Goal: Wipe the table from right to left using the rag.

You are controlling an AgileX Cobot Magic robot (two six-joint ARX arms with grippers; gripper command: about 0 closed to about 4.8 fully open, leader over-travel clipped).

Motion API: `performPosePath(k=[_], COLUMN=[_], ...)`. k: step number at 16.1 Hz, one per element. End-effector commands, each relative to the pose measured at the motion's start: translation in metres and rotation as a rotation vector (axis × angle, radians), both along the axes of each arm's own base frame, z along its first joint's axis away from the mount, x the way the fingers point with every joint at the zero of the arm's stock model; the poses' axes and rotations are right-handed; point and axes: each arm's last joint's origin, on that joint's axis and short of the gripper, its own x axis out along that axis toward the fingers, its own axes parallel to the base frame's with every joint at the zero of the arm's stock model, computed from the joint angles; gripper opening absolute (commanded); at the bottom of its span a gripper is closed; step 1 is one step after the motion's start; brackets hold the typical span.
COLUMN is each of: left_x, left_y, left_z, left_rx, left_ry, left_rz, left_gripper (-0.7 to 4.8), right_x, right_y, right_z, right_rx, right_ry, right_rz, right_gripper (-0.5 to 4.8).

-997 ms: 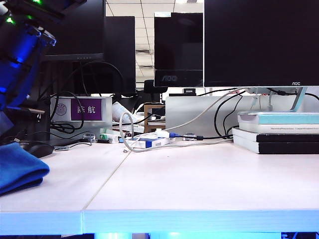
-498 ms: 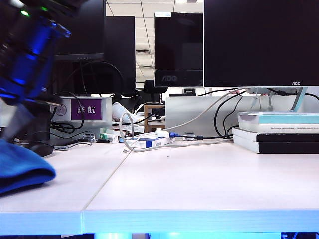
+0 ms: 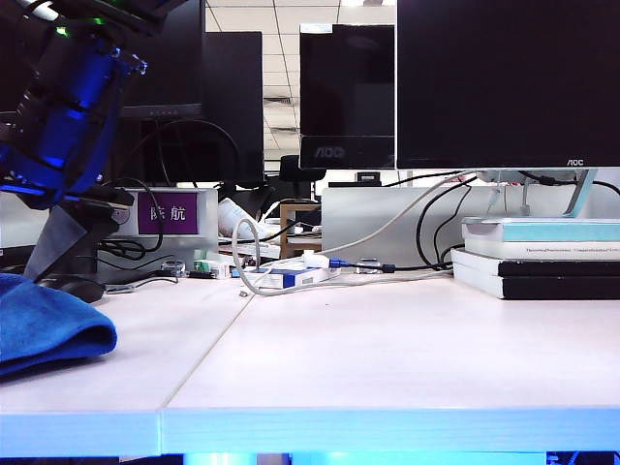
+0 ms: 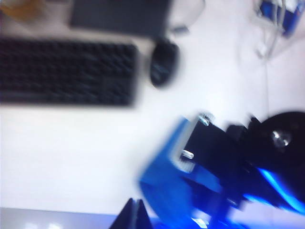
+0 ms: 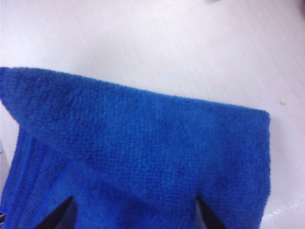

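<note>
A: Right wrist view: right gripper (image 5: 134,214) part open, 2 dark fingertips (image 5: 64,212) showing apart, nothing held. Rag (image 5: 138,157) lies folded directly under it, between the tips, on the table (image 5: 190,43).

B: Left gripper (image 4: 133,217)?

A: Left wrist view is blurry, only a dark tip at the frame edge, gripper's shut. Rag (image 4: 167,176) sits well below it, under the other arm; mouse (image 4: 163,67) and keyboard (image 4: 66,71) well beyond.

B: Exterior?

A: Rag (image 3: 48,325) at the far left of the table (image 3: 387,358), blue arm above it. Looks like the rag sits at the end of the pass.

B: Tip for the step?

A: I'd lift the right gripper straight up, tips clear of the cloth so it doesn't drag.
</note>
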Motion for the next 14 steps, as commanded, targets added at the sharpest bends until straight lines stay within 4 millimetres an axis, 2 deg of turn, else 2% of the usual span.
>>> performPosePath(k=[1,3,6,8,11,14], left_x=[0.019,0.035,0.047,0.047,0.043,0.041], left_y=[0.003,0.008,0.022,0.033,0.052,0.063], left_z=[-0.033,-0.068,-0.106,-0.127,-0.147,-0.163], left_rx=[-0.147,-0.219,-0.352,-0.423,-0.474,-0.506], left_ry=[0.049,0.093,0.079,0.086,0.097,0.088], left_rz=[-0.126,-0.156,-0.193,-0.201,-0.156,-0.122], left_gripper=[-0.05,-0.05,-0.05,-0.05,-0.05,-0.05], right_x=[-0.001,0.0,0.0,0.001,0.003,0.004], right_y=[-0.001,-0.001,-0.001,-0.002,-0.003,-0.003], right_z=[0.007,0.007,0.007,0.007,0.007,0.007], right_rx=[0.018,0.017,0.016,0.015,0.013,0.015], right_ry=[-0.009,-0.009,-0.009,-0.009,-0.01,-0.011], right_rz=[0.006,0.005,0.003,0.002,-0.005,-0.006], right_gripper=[3.16,3.16,3.15,3.15,3.15,3.15])
